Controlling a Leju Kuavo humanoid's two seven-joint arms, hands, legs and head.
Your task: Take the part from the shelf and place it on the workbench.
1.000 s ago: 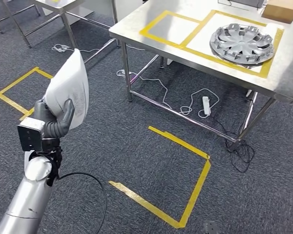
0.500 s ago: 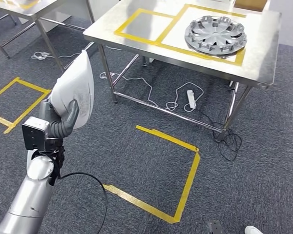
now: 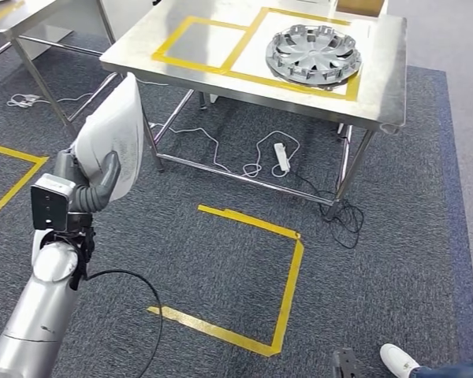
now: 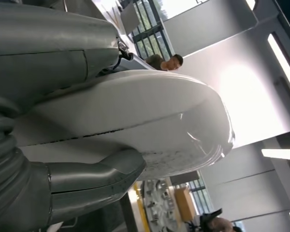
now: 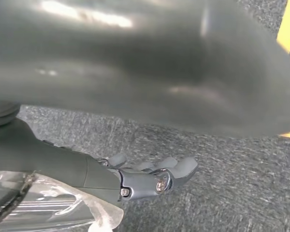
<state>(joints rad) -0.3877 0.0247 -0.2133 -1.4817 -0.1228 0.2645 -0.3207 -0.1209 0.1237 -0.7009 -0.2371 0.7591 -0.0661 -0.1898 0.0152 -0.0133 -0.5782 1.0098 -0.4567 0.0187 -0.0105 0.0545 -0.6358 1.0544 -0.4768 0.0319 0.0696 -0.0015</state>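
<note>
The part [image 3: 112,134] is a white curved shell, and my left hand [image 3: 88,193] holds it up at the left of the head view, with the thumb [image 3: 107,175] pressed on its face. In the left wrist view the shell [image 4: 136,116] lies between the thumb [image 4: 92,183] and the fingers above it. The steel workbench [image 3: 377,71] stands ahead, to the right of the part, with yellow taped squares on top. My right hand [image 5: 151,176] hangs over the carpet with its fingers stretched out, holding nothing.
A silver hubcap [image 3: 313,53] lies in the bench's right taped square; the left square [image 3: 201,43] is bare. Cables and a power strip [image 3: 280,155] lie under the bench. A yellow taped outline [image 3: 288,276] marks the carpet. A person's shoe [image 3: 399,358] is at bottom right.
The whole picture has shifted: the camera turned, so the workbench now sits further left and more central. My left hand keeps the same hold on the white part.
</note>
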